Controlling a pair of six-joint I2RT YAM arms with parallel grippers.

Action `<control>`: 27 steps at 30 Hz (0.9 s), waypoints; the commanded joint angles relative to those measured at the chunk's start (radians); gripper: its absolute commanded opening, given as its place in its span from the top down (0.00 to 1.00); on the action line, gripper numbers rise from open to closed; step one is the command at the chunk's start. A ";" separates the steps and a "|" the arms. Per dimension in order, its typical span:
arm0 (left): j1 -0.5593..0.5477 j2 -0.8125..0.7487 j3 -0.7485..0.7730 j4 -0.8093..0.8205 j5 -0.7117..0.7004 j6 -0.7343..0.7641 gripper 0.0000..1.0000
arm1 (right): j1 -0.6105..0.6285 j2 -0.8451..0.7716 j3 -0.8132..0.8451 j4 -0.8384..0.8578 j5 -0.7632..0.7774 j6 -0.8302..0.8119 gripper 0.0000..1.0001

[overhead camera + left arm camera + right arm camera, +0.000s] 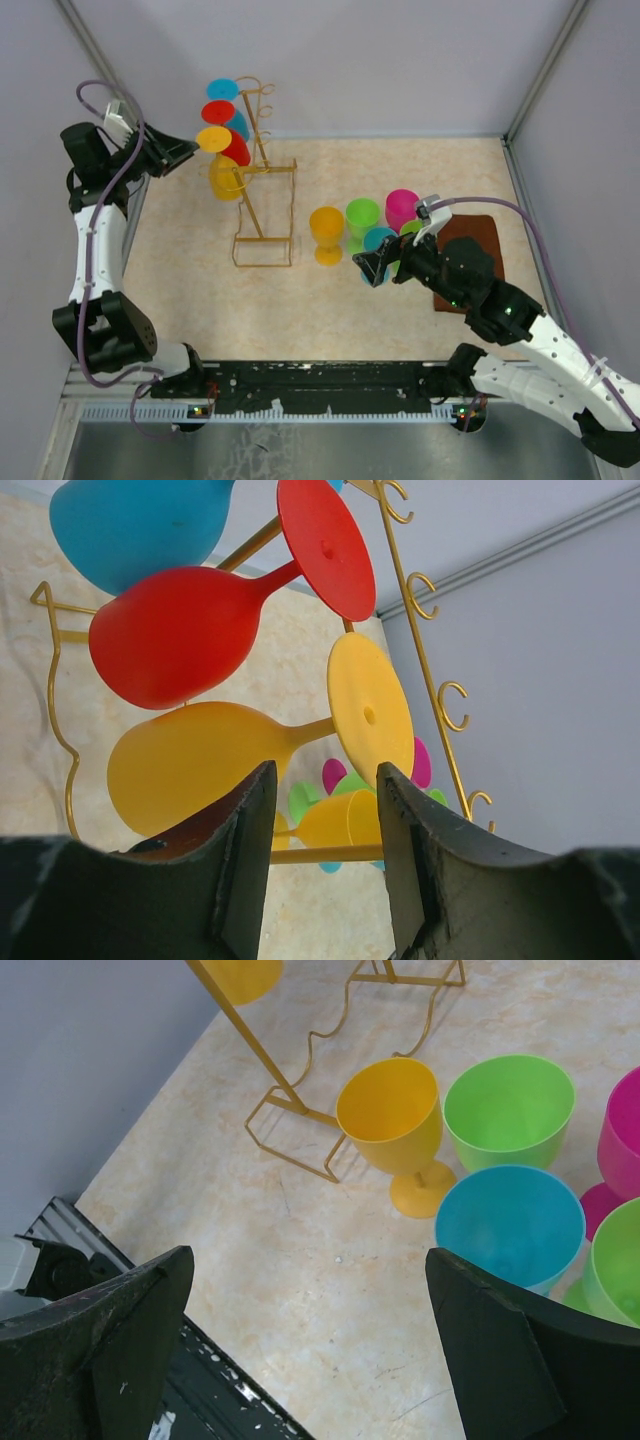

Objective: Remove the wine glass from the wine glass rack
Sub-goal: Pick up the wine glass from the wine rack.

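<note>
The golden wire wine glass rack [262, 196] stands at the back left of the table. A blue [140, 525], a red [180, 630] and a yellow wine glass [200, 765] hang on it sideways. Their round feet point toward my left gripper [188, 152]. In the left wrist view my left gripper [325, 780] sits just under the yellow glass's stem [310, 730]. Its jaws are part open, with only a rack bar and far glasses showing in the gap. My right gripper [375, 268] hovers wide open and empty over the table, beside the standing glasses.
Several glasses stand upright on the table right of the rack: yellow [327, 233], green [362, 220], pink [402, 208] and blue [510, 1222]. A brown mat [482, 240] lies at the right. Grey walls close in the back and both sides.
</note>
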 commanded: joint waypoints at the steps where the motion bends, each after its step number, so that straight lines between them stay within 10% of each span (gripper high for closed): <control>1: 0.002 0.009 0.046 0.035 0.027 -0.014 0.50 | -0.003 -0.011 0.024 0.032 0.000 0.020 0.01; 27: -0.042 0.033 0.077 0.059 0.009 -0.042 0.80 | -0.004 0.025 0.016 0.031 0.003 0.021 0.01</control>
